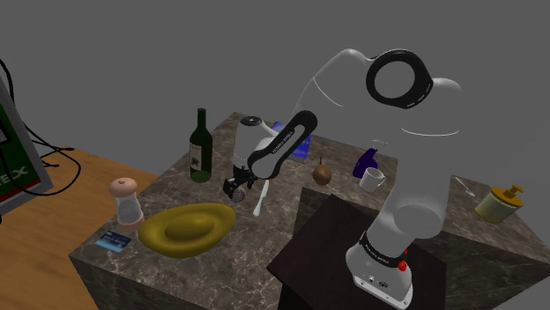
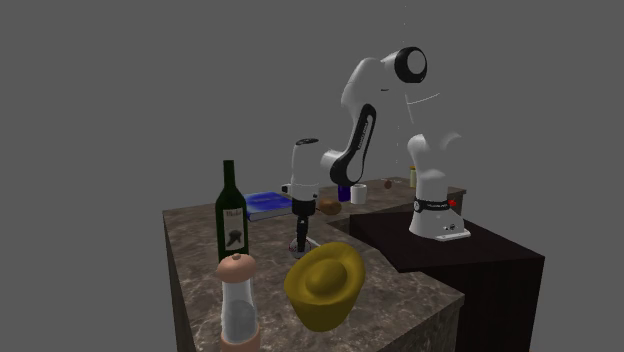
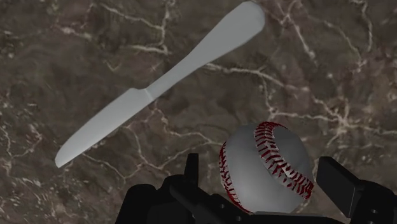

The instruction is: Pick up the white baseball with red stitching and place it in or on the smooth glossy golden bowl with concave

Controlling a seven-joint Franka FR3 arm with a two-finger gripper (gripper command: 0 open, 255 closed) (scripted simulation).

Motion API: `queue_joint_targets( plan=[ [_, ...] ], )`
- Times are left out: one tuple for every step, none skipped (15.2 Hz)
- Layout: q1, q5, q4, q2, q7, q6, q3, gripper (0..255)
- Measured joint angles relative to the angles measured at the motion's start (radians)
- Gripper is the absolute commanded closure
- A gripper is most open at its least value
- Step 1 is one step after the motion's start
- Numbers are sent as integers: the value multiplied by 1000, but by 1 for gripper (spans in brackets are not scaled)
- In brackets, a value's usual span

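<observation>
Fingers (image 3: 340, 188) straddle the baseball (image 3: 267, 168), seemingly not quite touching it.

It looks like a kitchen. A dark marble worktop (image 1: 247, 255) carries a wine bottle (image 1: 201, 147), a knife (image 3: 159, 86), a mug (image 1: 372, 180), a grinder (image 1: 127, 202) and a soap dispenser (image 1: 500, 202).

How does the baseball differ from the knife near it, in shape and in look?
The baseball is round; the knife is long, flat and thin. The baseball bears red stitching; the knife is plain, with no marking. Both are pale grey and are seen against the dark veined counter.
</observation>
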Motion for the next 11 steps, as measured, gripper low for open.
queue_joint_targets(
  plan=[
    [0,0,0,1,0,1,0,0],
    [0,0,0,1,0,1,0,0],
    [0,-1,0,1,0,2,0,0],
    [0,-1,0,1,0,2,0,255],
    [0,-1,0,1,0,2,0,255],
    [0,-1,0,1,0,2,0,255],
    [0,-1,0,1,0,2,0,255],
    [0,-1,0,1,0,2,0,255],
    [0,-1,0,1,0,2,0,255],
    [0,-1,0,1,0,1,0,255],
    [0,-1,0,1,0,1,0,255]
  ],
)
